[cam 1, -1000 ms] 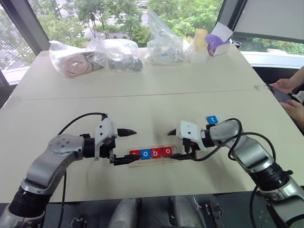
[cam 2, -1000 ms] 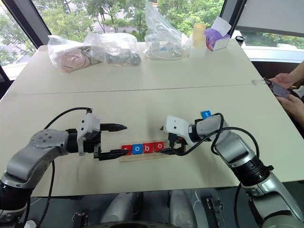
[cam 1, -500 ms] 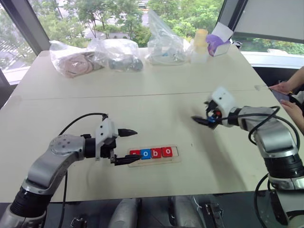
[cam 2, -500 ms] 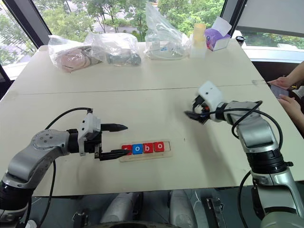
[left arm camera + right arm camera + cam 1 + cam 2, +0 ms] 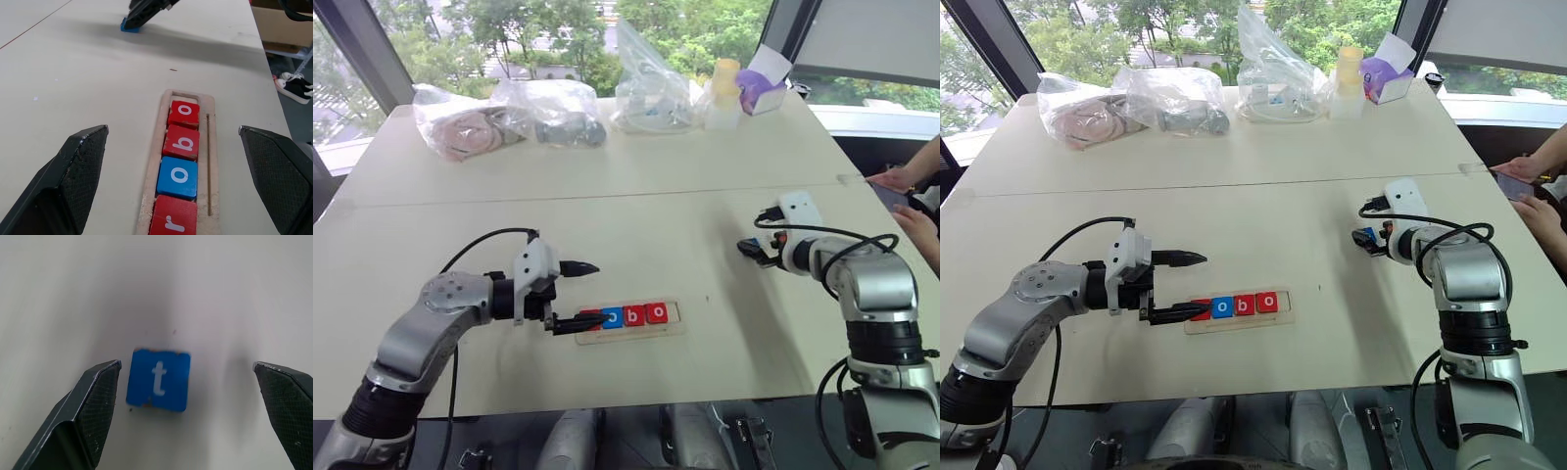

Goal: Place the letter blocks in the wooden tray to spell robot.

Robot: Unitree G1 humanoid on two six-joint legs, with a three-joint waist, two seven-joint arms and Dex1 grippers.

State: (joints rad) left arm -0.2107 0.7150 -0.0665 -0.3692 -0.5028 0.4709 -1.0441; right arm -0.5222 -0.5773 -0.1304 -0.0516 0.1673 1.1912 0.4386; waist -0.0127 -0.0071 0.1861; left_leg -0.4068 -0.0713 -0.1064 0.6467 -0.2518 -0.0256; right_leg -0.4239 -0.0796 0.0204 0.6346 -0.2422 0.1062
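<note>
Pale-wood tray [image 5: 211, 147] lies on the bench [image 5: 636, 211] holding four letter blocks, r [image 5: 173, 223], o [image 5: 178, 176], b [image 5: 181, 142], o [image 5: 184, 113], with one slot bare. Well off to the right, the blue t block [image 5: 158, 379] sits flat between the right end effector's [image 5: 188, 401] spread fingers, untouched. Left end effector [image 5: 579, 294] hovers spread wide at the tray's r end.

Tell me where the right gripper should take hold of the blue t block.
Probably from above, closing on two opposite side edges of the blue t block. It lies flat on the table, letter up, between the open fingers of the right gripper.
</note>
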